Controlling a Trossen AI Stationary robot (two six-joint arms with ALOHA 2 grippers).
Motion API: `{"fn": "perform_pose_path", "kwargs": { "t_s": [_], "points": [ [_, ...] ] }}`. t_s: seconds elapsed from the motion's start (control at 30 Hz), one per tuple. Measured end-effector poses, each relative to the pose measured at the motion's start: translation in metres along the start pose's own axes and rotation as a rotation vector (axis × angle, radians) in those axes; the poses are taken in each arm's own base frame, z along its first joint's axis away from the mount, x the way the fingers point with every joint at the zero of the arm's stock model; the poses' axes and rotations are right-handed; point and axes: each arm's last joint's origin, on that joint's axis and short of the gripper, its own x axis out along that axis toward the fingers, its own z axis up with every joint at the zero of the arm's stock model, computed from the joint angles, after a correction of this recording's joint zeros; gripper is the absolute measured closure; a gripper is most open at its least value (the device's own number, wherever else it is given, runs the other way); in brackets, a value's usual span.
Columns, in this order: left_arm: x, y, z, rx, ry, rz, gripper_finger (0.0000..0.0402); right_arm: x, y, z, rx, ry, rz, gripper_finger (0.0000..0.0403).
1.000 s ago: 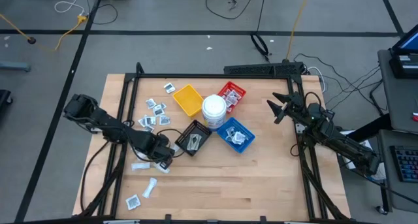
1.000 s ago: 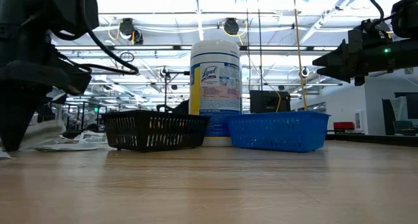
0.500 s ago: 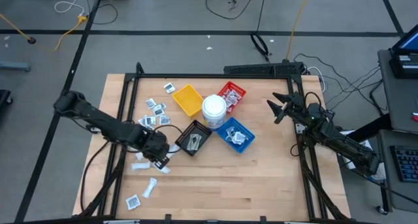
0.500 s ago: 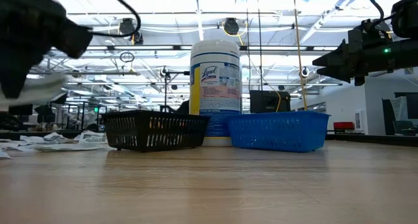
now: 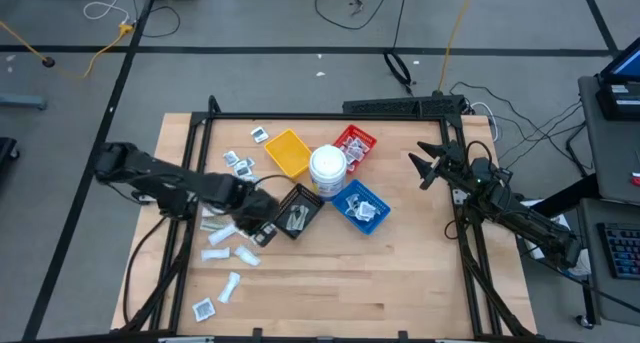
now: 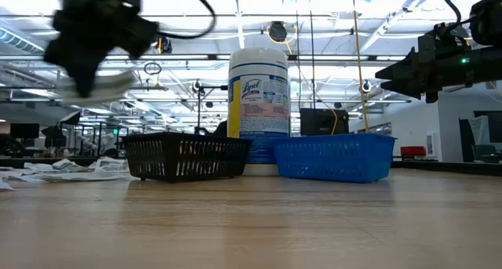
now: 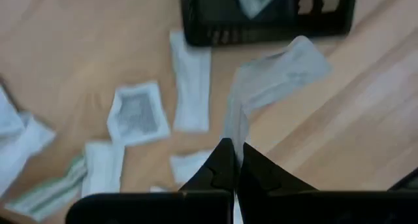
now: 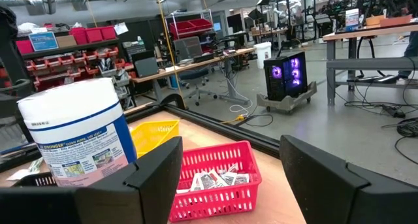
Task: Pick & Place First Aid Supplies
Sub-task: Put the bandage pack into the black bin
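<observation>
the left gripper (image 7: 234,160) is clenched on one end of a long pale wrapped strip (image 7: 274,77), which hangs limp just beside the black tray (image 5: 297,211). it looks light, soft and floppy, likely best pinched at an edge. the right gripper (image 5: 428,169), jaws spread and empty, waits well apart from the black tray.

My high view: straight down, far | low: table level, near | wrists: close | shared: white tub (image 5: 327,170) (image 6: 258,110) (image 8: 77,140)
</observation>
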Motion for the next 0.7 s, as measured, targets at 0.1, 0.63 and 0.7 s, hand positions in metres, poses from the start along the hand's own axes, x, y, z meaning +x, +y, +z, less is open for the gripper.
{"fn": "perform_pose_path", "kwargs": {
  "t_s": [0.1,0.63,0.7],
  "points": [
    [-0.004,-0.009,0.021,0.007,0.000,-0.019,0.0399,0.000,0.000,0.000,0.000,0.000,0.000,0.0149],
    [0.013,-0.036,0.092,-0.021,-0.025,0.034,0.0401,0.000,0.000,0.000,0.000,0.000,0.000,0.0149],
    [0.021,-0.038,0.095,-0.022,-0.024,0.047,0.0401,0.000,0.000,0.000,0.000,0.000,0.000,0.0149]
  ]
}}
